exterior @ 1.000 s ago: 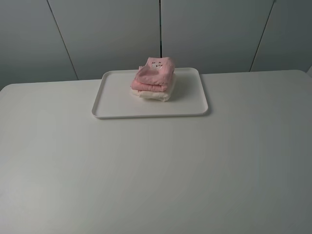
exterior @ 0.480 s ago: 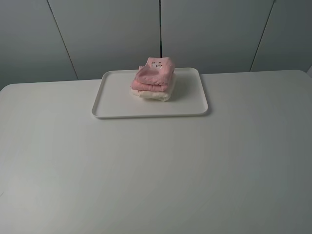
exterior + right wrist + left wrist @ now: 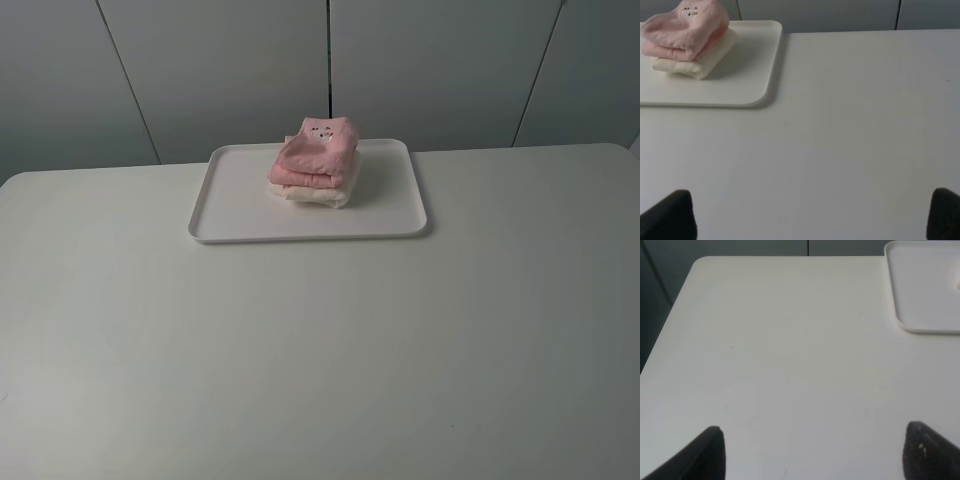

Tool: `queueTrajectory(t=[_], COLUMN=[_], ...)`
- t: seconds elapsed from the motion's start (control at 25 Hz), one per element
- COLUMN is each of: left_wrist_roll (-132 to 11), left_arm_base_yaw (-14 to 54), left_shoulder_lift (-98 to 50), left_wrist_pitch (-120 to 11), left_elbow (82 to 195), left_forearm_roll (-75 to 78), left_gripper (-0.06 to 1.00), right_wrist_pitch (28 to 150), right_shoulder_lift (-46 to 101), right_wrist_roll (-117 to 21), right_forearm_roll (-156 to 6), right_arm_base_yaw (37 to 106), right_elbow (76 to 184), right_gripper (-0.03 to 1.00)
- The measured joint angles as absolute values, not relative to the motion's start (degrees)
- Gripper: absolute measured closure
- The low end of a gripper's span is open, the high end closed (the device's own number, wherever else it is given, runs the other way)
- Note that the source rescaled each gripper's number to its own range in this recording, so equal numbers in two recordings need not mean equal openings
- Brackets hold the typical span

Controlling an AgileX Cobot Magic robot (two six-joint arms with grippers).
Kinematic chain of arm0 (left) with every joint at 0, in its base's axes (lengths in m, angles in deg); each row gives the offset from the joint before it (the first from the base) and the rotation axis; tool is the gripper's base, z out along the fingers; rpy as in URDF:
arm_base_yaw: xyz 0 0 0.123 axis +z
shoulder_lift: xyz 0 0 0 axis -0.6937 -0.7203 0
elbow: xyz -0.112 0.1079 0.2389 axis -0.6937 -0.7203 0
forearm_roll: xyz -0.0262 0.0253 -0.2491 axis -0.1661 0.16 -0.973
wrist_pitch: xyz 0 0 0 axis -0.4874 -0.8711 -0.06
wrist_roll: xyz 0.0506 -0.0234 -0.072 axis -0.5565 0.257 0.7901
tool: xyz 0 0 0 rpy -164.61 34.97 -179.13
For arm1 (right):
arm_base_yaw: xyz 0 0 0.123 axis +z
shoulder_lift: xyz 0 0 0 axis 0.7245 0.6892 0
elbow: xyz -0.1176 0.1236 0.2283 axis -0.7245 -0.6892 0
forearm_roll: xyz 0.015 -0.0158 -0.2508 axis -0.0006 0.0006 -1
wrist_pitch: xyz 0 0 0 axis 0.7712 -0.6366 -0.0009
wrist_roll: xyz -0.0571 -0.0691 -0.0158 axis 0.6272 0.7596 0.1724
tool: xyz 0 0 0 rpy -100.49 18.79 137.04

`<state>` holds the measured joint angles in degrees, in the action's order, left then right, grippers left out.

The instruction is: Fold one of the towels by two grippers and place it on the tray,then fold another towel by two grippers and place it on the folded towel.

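1. Exterior high: the pink towel (image 3: 318, 152) lies folded on the folded cream towel (image 3: 322, 194), on the tray (image 3: 245, 215) at the worktop's (image 3: 320, 350) far side.
2. Left wrist: left tool (image 3: 815, 450) spread wide, holding nothing.
3. Right wrist: right tool (image 3: 812, 215) likewise wide, empty.

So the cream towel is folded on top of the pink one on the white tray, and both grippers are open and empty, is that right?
Not quite: the order is reversed. The pink towel lies on top of the cream towel, as the exterior high view shows. The rest holds: both sit on the white tray, and both grippers are open and empty.
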<state>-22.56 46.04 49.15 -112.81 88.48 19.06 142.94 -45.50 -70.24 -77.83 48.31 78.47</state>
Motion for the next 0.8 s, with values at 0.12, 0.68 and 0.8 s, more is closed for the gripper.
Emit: queueTrajectory(t=[0.12,0.68,0.8], left_wrist_roll=[-22.6,-22.6,-22.6], left_arm_base_yaw=[46.0,46.0,46.0], left_shoulder_lift=[49.2,49.2,49.2], left_wrist_pitch=[-112.8,-112.8,-112.8], left_elbow=[88.5,88.5,88.5], left_forearm_roll=[19.1,19.1,19.1], left_gripper=[0.02,0.02,0.02], right_wrist_pitch=[142.9,142.9,142.9], right_shoulder_lift=[-45.5,-45.5,-45.5], right_wrist_roll=[-70.2,-70.2,-70.2], right_forearm_roll=[-77.8,-77.8,-77.8], right_arm_base_yaw=[48.3,48.3,48.3], right_elbow=[78.5,78.5,78.5], right_gripper=[-0.03,-0.03,-0.03])
